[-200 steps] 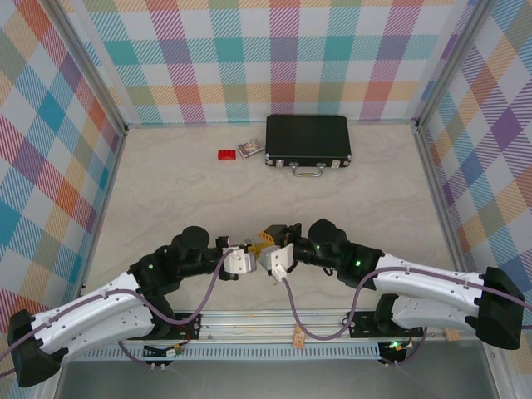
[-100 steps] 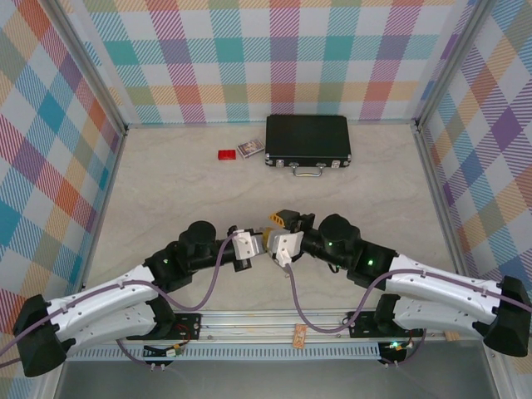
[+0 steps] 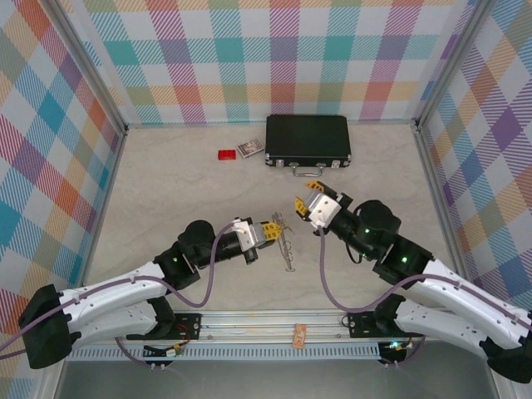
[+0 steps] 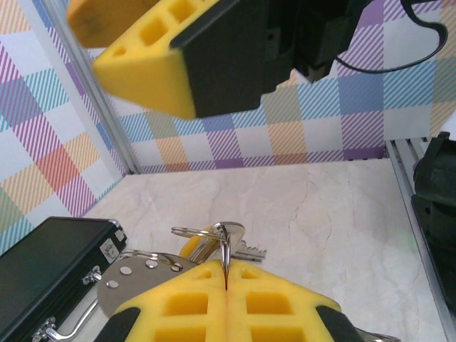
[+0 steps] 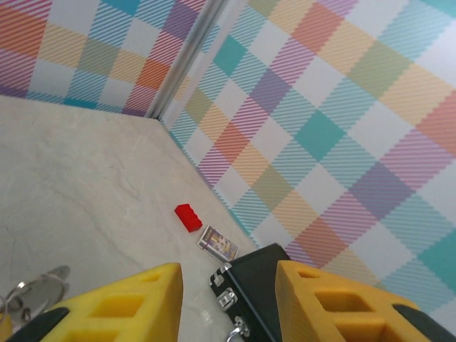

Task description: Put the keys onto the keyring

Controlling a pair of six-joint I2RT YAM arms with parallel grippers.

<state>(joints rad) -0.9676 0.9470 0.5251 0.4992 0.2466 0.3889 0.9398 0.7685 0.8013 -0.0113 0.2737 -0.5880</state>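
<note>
Over marble tabletop (image 3: 183,191), left hand (image 4: 226,274) pinches the keyring (image 4: 225,249); right hand (image 5: 228,285) gapes empty.

Keyring (image 4: 224,242) is thin bare metal, pretty shiny, and the keys (image 4: 249,251) gleam the same. Pads (image 4: 187,311) on the left gripper (image 4: 226,283) look like matt yellow foamy plastic. Table (image 4: 320,214) is smooth matt marble-look. Black case (image 4: 43,260) at the back: matt panel, chrome trim.

Top camera looks down from behind; 2 close wrist cameras share the black case (image 4: 43,263)
</note>
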